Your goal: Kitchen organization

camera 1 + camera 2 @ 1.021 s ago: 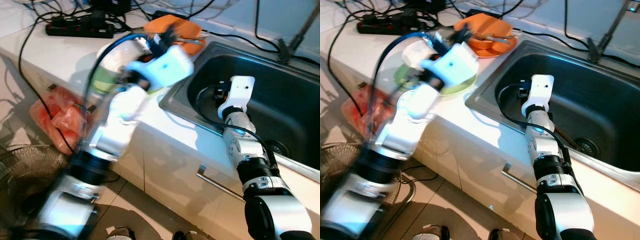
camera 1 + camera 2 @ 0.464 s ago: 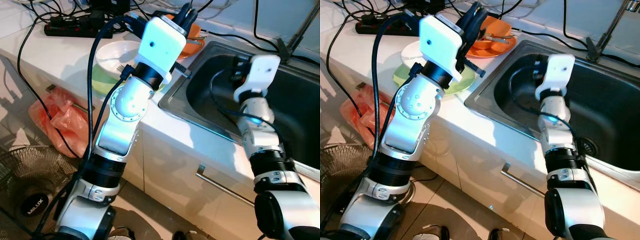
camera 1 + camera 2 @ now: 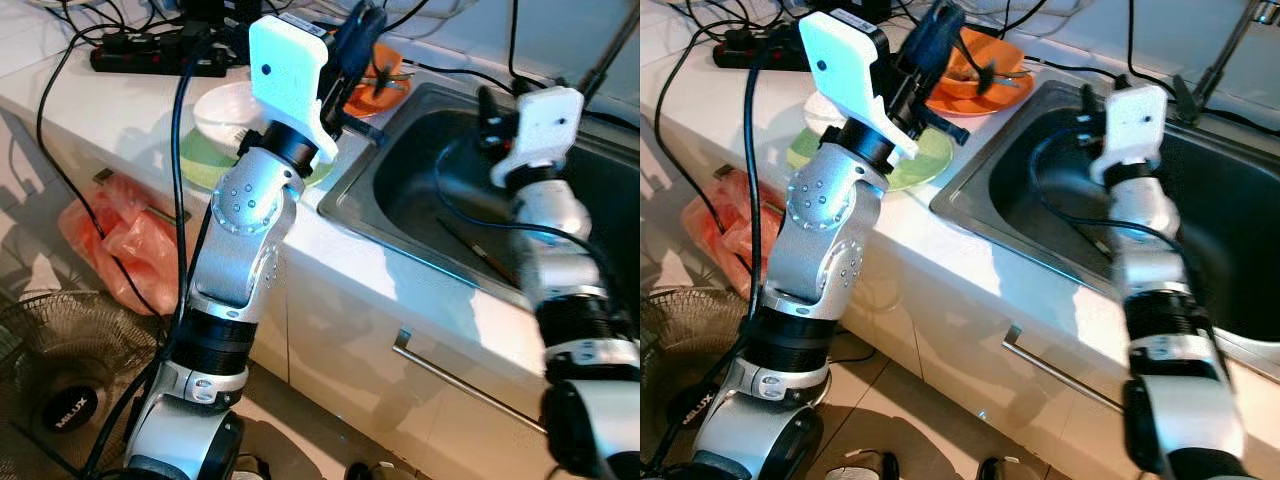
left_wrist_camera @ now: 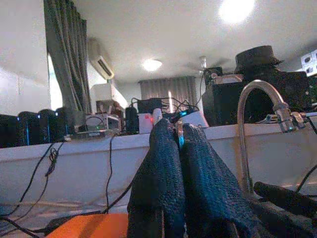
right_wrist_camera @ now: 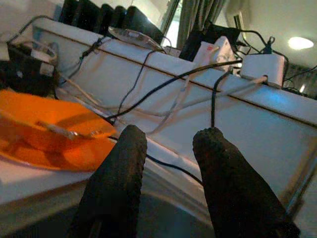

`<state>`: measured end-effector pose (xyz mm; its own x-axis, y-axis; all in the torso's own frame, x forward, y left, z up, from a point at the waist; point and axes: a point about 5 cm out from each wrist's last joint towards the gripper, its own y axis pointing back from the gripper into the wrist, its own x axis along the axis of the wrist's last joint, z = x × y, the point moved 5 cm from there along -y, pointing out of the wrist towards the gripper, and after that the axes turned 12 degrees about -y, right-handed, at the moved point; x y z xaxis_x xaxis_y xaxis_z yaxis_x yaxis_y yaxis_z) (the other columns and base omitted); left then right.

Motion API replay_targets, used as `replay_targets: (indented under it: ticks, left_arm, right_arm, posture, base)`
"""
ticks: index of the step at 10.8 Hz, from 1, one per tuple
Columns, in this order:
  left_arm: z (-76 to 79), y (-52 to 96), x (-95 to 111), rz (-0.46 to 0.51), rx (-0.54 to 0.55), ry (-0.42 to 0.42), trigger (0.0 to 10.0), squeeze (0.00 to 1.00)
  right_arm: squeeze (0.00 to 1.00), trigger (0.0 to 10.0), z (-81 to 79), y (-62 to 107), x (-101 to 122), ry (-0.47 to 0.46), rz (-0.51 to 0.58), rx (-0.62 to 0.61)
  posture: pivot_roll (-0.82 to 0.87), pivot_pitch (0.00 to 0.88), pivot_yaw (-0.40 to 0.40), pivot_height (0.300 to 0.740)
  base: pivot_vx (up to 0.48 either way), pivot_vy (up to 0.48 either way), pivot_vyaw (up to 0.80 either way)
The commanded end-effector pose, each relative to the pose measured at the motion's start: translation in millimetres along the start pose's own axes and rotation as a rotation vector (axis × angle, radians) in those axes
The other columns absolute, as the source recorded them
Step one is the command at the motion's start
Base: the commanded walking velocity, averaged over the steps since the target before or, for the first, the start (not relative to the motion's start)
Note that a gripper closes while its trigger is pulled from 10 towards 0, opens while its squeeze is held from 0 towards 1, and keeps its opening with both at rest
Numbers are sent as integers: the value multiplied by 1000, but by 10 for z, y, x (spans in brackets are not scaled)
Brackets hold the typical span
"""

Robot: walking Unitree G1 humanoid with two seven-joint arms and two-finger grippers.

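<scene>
- My left gripper (image 4: 179, 148) has its two fingers pressed together with nothing between them; I see it raised above the orange plate (image 3: 985, 75) at the back of the counter (image 3: 120, 110).
- My right gripper (image 5: 171, 163) has its fingers apart and empty. It hangs over the sink (image 3: 590, 215), pointing toward the wall behind the counter.
- Beside the orange plate, nearer to me, a white bowl (image 3: 225, 105) stands on a green plate (image 3: 200, 165).
- On the orange plate lie some utensils; one looks like a fork, but I cannot say more.
- My judgement is that the organizing is at the beginning: the dishes wait on the counter and neither gripper holds anything.
- Inside the sink I see a thin dark stick (image 3: 478, 255); what it is I cannot tell.
- My left arm covers part of the green plate, and the cables (image 3: 70, 40) hide the wall side of the counter.
</scene>
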<state>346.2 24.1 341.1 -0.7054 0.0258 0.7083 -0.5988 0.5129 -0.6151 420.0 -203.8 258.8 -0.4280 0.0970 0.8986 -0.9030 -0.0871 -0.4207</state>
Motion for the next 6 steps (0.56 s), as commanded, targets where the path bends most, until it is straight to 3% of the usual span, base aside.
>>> replay_targets:
  ticks: [1,2,3,6]
  left_arm:
    - [38,-1,61,22,-17,26,10000,0]
    - [42,2,51,18,-16,53,10000,0]
    - [48,30,3,2,-21,135,10000,0]
    - [83,40,0,2,-40,142,10000,0]
  right_arm:
    - [1000,10000,56,39,-37,35,-17,7]
    - [1000,10000,86,51,-47,58,-25,15]
    - [1000,10000,12,59,-27,153,-16,71]
    - [1000,10000,-122,84,-43,153,-15,145]
  posture:
    - [60,94,-37,740]
    - [60,94,-37,740]
    - [50,98,-29,740]
    - [50,96,-27,740]
  base:
    - [0,0,0]
    - [0,0,0]
    - [0,0,0]
    - [0,0,0]
